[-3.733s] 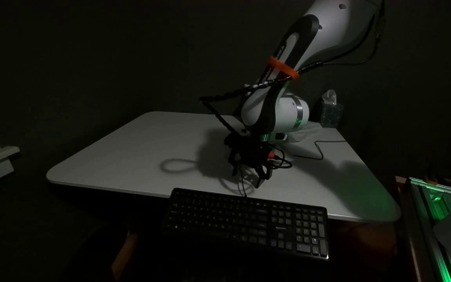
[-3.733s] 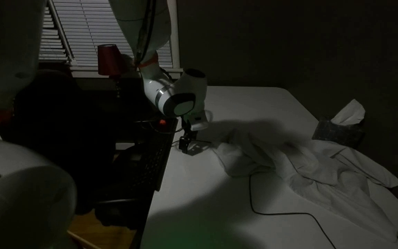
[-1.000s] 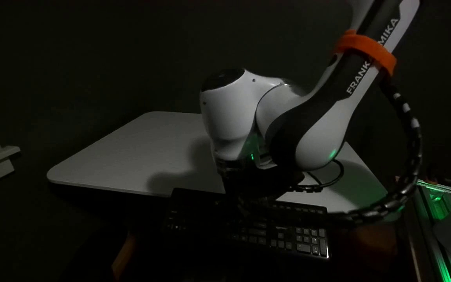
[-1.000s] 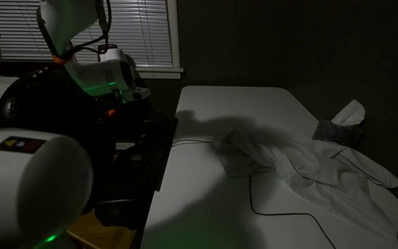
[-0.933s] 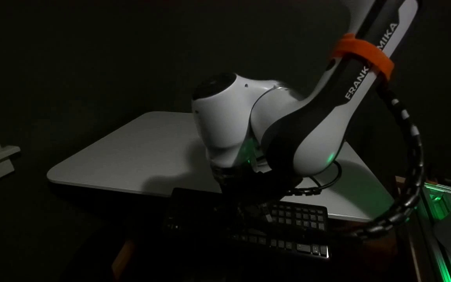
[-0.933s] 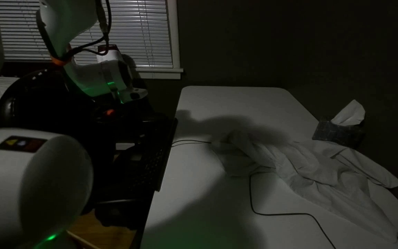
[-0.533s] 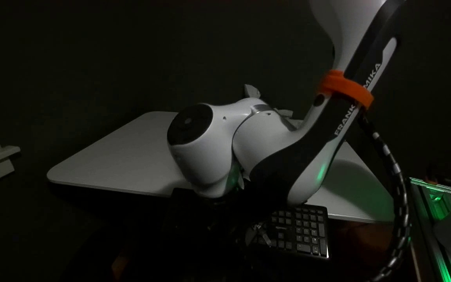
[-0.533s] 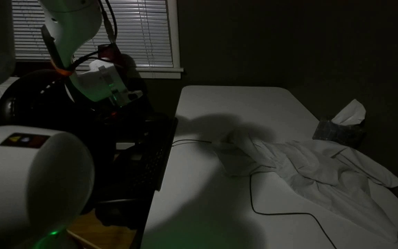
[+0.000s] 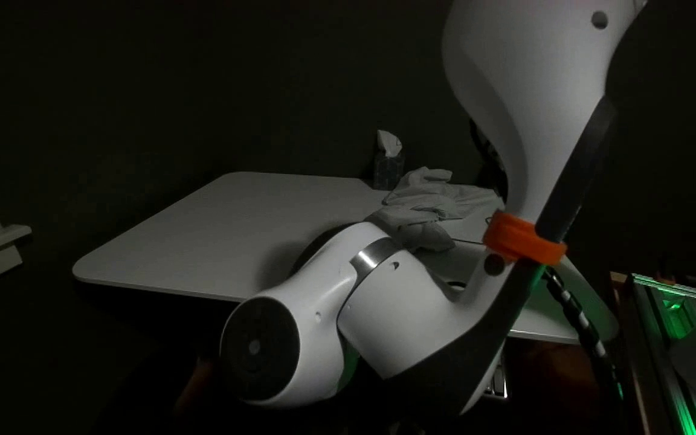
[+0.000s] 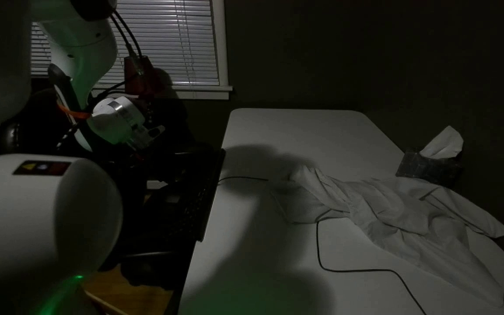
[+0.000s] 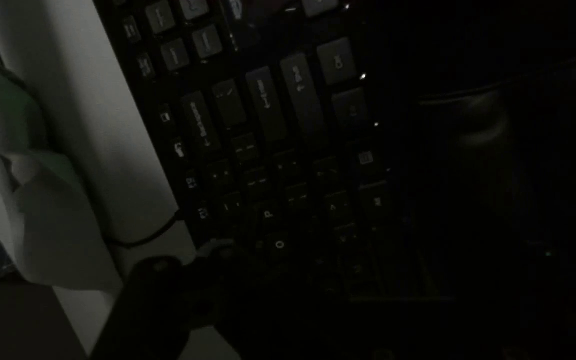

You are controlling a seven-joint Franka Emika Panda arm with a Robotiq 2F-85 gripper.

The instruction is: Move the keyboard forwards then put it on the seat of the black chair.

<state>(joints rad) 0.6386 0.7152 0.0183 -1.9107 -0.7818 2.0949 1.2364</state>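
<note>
A rumpled cloth [image 10: 379, 203] lies on the white table [image 10: 295, 127], the keyboard [image 10: 199, 201] along its edge.

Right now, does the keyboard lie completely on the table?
No; in an exterior view the keyboard reaches out past the long edge of the table.

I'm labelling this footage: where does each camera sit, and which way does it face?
An exterior view: beside the white table, facing across it to a dark wall; the robot arm crosses the foreground.
An exterior view: near a table end, facing along it to the window blinds; arm links at left.
Wrist view: close over the keyboard, looking down; one tool finger at bottom left.
Both exterior views share the tissue box and crumpled cloth.
</note>
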